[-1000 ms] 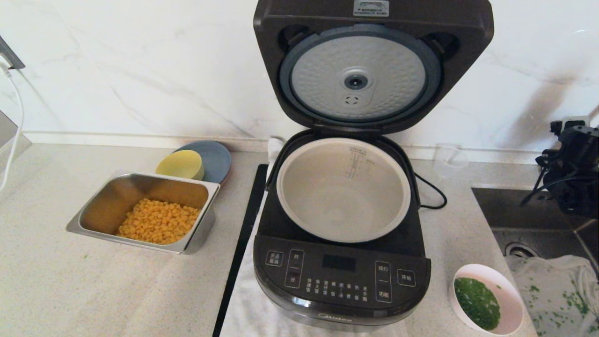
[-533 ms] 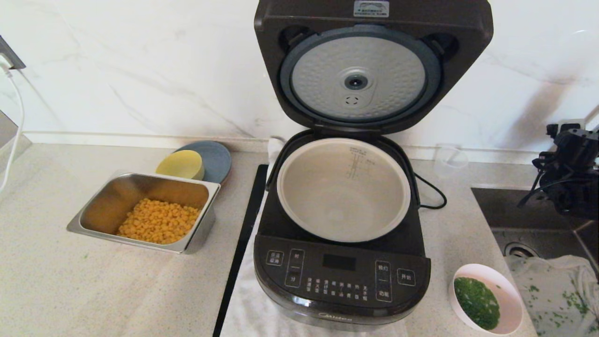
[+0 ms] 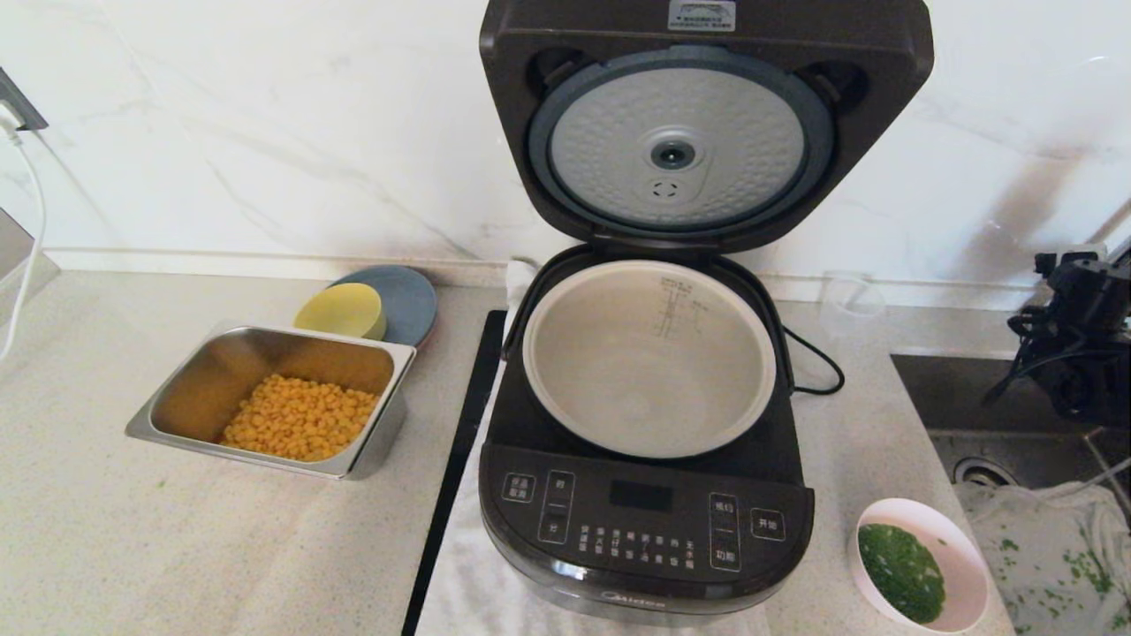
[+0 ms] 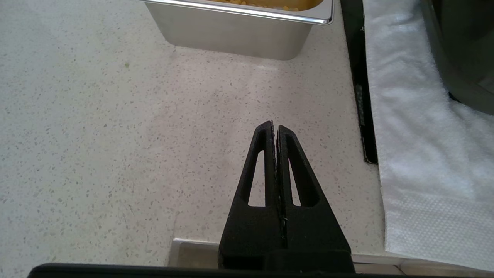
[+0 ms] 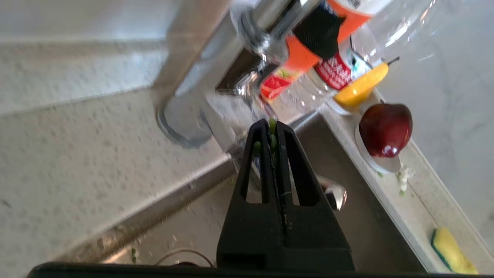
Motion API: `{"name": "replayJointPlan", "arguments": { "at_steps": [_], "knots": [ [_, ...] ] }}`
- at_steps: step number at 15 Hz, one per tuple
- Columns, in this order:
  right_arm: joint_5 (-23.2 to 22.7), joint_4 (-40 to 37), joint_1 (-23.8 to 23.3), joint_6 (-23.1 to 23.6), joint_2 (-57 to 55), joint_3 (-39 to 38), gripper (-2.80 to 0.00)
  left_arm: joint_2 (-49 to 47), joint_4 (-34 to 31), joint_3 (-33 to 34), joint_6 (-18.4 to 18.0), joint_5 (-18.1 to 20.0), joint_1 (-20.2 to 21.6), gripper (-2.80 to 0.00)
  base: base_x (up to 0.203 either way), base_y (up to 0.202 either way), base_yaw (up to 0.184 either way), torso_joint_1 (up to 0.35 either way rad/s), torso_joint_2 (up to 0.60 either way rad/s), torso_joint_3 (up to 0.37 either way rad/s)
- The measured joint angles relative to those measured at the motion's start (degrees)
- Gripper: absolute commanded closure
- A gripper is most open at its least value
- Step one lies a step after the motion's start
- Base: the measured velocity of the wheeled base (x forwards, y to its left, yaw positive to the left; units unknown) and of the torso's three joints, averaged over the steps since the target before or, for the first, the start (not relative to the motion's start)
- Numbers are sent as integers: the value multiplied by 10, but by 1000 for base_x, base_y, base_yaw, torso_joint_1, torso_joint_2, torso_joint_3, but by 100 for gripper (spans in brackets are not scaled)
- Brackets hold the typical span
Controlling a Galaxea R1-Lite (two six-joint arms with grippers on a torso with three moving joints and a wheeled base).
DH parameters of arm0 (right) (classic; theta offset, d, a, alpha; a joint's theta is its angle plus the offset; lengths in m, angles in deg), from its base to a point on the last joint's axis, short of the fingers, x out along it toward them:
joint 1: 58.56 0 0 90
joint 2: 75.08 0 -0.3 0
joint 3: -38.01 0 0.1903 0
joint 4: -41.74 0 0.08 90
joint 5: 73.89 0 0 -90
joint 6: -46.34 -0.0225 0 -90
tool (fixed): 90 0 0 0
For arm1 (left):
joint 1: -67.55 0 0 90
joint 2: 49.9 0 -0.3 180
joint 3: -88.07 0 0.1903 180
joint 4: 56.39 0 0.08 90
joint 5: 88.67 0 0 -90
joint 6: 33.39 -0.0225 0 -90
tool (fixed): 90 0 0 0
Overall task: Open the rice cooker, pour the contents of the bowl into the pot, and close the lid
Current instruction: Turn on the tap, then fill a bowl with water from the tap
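Observation:
The rice cooker (image 3: 645, 521) stands in the middle of the counter with its lid (image 3: 676, 146) swung upright, dimpled silver underside facing me. The grey-beige pot (image 3: 618, 380) inside is empty. The pale pink bowl (image 3: 967, 565) sits at the cooker's front right, holding chopped green herbs (image 3: 901, 572). My right arm (image 3: 1078, 336) hovers at the far right above the sink, well behind the bowl. The right gripper (image 5: 273, 125) is shut, with a few green bits stuck to its fingertips. My left gripper (image 4: 273, 126) is shut and empty, low over bare counter in front of the steel tray (image 4: 231, 34).
A steel tray (image 3: 203, 371) of corn kernels (image 3: 300, 428), a yellow bowl (image 3: 340, 311) and a blue plate (image 3: 411, 296) sit left of the cooker. A sink (image 3: 998, 397) with a herb-flecked bag (image 3: 1051, 548) lies right. A faucet (image 5: 200, 58) and an apple (image 5: 386, 129) are near the right gripper.
The right arm at the far right has shifted slightly, first a little left, then back right and lower. The cooker, bowl and tray have not moved.

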State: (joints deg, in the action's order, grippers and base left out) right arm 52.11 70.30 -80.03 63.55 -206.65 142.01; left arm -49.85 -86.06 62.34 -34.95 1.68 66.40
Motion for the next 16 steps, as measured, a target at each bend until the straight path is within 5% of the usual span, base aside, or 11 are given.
{"name": "replayJointPlan", "arguments": {
  "at_steps": [11, 16],
  "knots": [
    [-2, 12, -17, -19, 30, -80, 0, 0, 0, 0, 0, 1, 0, 0, 0, 0, 0, 0, 0, 0],
    [-29, -32, 31, -53, 117, -161, 0, 0, 0, 0, 0, 0, 0, 0, 0, 0, 0, 0, 0, 0]
  ]
}}
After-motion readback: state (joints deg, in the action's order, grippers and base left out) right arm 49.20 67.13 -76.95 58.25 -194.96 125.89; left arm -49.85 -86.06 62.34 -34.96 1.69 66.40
